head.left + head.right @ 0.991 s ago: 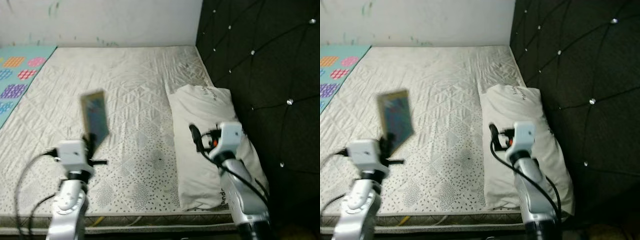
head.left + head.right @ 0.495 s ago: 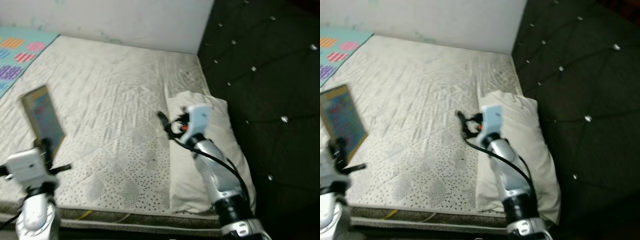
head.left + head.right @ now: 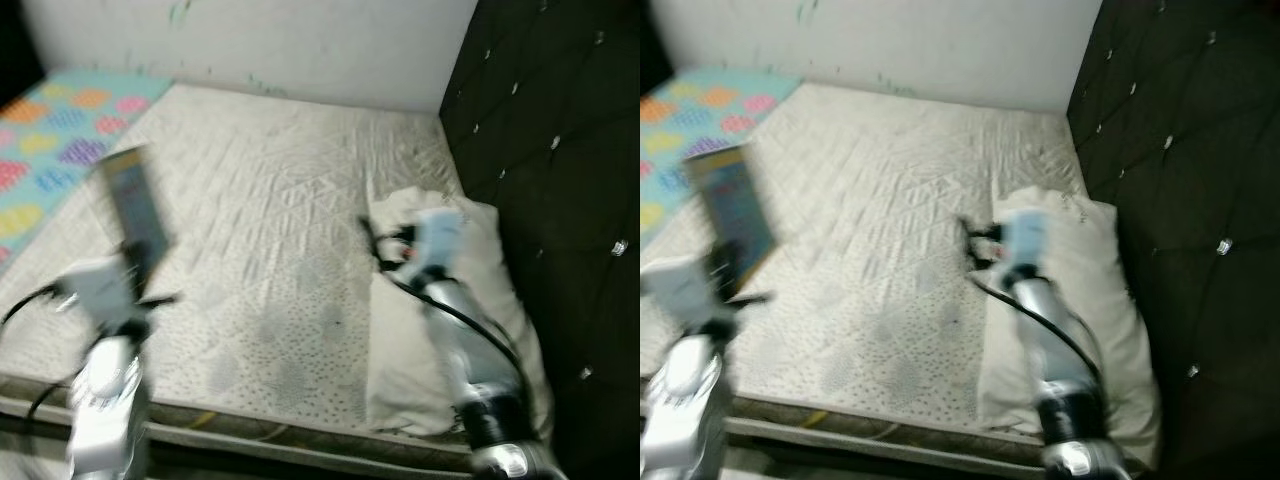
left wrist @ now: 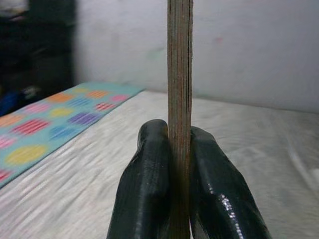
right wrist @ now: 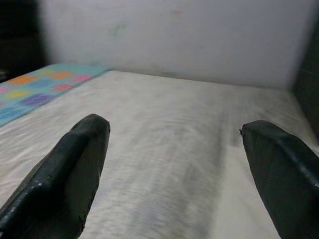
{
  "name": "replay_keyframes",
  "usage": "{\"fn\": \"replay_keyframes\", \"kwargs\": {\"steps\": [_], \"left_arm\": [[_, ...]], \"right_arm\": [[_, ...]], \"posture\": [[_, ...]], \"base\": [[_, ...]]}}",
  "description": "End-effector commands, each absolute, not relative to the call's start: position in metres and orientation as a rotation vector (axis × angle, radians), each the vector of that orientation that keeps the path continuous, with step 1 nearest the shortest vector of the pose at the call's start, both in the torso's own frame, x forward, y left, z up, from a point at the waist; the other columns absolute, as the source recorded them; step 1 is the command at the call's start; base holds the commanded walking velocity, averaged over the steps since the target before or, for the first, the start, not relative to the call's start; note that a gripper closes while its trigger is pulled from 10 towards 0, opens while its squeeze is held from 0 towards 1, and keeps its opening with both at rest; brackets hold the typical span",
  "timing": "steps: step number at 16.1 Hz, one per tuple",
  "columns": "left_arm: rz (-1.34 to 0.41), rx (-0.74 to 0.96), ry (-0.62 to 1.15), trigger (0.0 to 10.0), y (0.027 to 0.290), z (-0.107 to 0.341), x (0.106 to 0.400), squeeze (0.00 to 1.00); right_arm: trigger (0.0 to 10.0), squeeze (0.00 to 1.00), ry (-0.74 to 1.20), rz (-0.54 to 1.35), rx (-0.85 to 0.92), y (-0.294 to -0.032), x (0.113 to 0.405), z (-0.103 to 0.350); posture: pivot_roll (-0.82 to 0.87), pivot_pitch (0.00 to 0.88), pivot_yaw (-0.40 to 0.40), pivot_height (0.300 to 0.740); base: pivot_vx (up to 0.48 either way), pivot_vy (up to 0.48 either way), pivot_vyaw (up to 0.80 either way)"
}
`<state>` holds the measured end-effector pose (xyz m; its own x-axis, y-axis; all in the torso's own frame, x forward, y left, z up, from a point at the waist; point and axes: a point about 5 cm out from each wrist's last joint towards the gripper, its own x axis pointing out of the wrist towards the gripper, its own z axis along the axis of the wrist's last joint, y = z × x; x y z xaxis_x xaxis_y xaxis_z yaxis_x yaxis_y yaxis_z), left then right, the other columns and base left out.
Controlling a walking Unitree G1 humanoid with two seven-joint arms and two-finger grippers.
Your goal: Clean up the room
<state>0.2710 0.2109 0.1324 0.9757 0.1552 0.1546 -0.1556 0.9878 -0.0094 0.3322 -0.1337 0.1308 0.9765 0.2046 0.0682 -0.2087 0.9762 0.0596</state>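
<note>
Since half a second ago our head has swung so that more of the colourful mat at the bed's left edge comes into view, and the whole picture has shifted and blurred, while the book stays clamped upright in our left gripper and the right arm remains raised over the pillow. We hold the thin book by its lower edge, jaws closed tight on it, above the near left corner of the bed; the wrist view shows its edge standing straight between the two black fingers. Our right gripper hangs with jaws wide apart and nothing in them, over the white pillow that lies along the bed's right edge against the dark tufted headboard. The patterned play mat lies on the bed, along its left side. We judge the step to be carrying the book off the bed to wherever it belongs. To do it well we should keep the grip firm and low, keep the book vertical so it does not lever out while we turn, and keep the free arm clear of the pillow.
</note>
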Motion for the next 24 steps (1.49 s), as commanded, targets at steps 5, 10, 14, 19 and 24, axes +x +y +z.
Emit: {"fn": "replay_keyframes", "kwargs": {"steps": [5,10,14,19,24], "left_arm": [[-0.108,-0.054,-0.150,10.0,0.157,0.134,0.312,0.00],[-0.151,-0.062,-0.148,10.0,0.150,0.128,0.318,0.00],[-0.031,-0.027,-0.163,10.0,0.175,0.126,0.303,0.00],[0.098,0.010,-0.157,10.0,0.199,0.119,0.269,0.00],[0.137,0.010,-0.141,10.0,0.195,0.118,0.255,0.00]], "right_arm": [[10.0,0.00,-0.132,-0.066,0.008,-0.201,0.301,0.141],[10.0,0.00,-0.111,-0.075,0.018,-0.193,0.288,0.137],[10.0,0.00,-0.090,0.051,0.051,-0.162,0.303,0.137],[10.0,0.00,-0.060,0.191,0.076,-0.131,0.313,0.136],[10.0,0.00,-0.038,0.295,0.093,-0.110,0.314,0.133]], "posture": [[-0.32,0.000,0.152,0.740],[-0.33,0.015,0.163,0.740],[-0.25,0.023,0.096,0.740],[-0.14,0.071,0.020,0.740],[-0.11,0.127,-0.019,0.740]], "base": [[0.000,0.000,0.00],[0.000,0.000,0.00],[0.000,0.000,0.00],[0.000,0.000,0.00],[0.000,0.000,0.00]]}}
